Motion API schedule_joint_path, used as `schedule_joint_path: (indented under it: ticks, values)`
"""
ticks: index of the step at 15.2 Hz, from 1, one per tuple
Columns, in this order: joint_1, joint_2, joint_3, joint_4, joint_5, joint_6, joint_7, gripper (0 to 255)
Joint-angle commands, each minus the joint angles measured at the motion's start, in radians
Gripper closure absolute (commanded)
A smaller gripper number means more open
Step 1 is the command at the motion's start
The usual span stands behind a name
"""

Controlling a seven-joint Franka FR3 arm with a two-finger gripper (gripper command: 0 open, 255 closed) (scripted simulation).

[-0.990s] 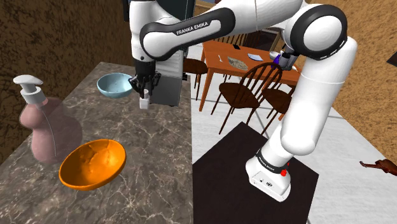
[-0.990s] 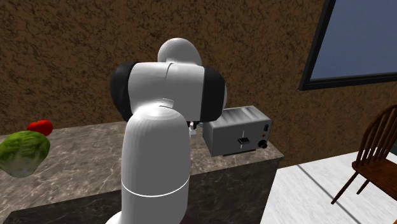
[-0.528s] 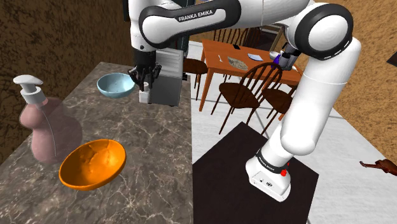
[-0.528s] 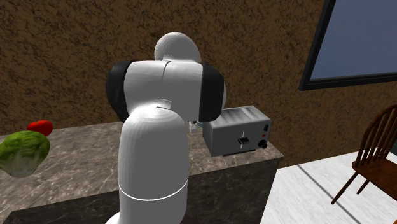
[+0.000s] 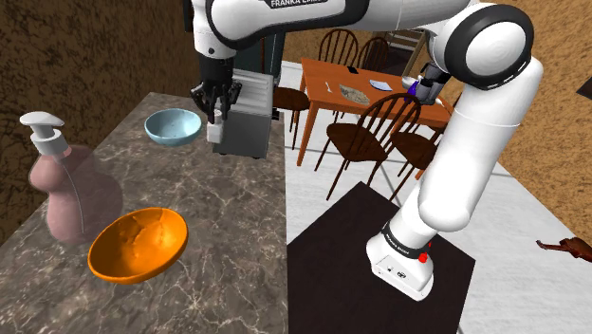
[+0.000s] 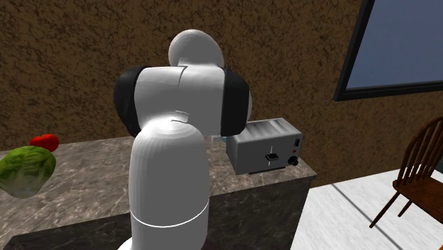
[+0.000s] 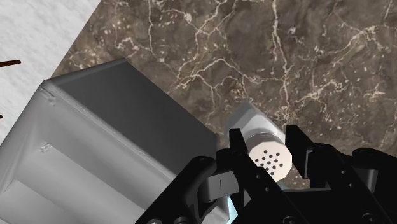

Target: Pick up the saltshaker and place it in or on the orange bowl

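**Shaker clamped and lifted clear, transfer to bowl not started**

Hand state: gripper [image 7: 267,137] is closed on the saltshaker [image 7: 270,154], one black finger on each side of the body just under the perforated cap. Grip sits high on the shaker, so the lower body hangs free below the fingers, which should make for an easy set-down

Where it is: in the shoulder view the saltshaker [image 5: 216,126] hangs from the gripper [image 5: 216,112] above the marble counter [image 5: 228,237], just in front of the grey toaster [image 5: 249,119] and beside the pale blue bowl [image 5: 173,125]. It is off the surface, touching nothing but the fingers

Why it is held this way: my read is that the height gives margin over the toaster [image 7: 108,146] edge and the blue bowl rim before any sideways travel. The orange bowl [image 5: 142,242] sits well apart, towards the near end of the counter next to the pink soap dispenser [image 5: 64,190], so a long move across the counter remains

Versus the earlier frames:
- gripper and shaker are higher than 1.0 s ago, when the shaker hung close to the counter. The rise looks near vertical, with little sideways drift
- the forearm has lifted towards the top of the shoulder view
- in the second exterior view the arm [image 6: 174,163] is slightly taller and shifted to that view's left
- orange bowl, blue bowl, dispenser and toaster [image 6: 266,145] are unmoved

Risk: clipping the soap dispenser on the way in
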Motion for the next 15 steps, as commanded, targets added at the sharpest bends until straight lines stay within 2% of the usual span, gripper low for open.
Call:
schedule_joint_path:
  ticks: [1,5,15]
  values:
    - [0.001,-0.004,0.001,0.026,0.002,-0.030,0.001,255]
    - [0.002,-0.007,0.002,0.072,0.003,-0.079,-0.001,255]
    - [0.146,0.032,0.089,0.162,-0.027,-0.138,0.227,255]
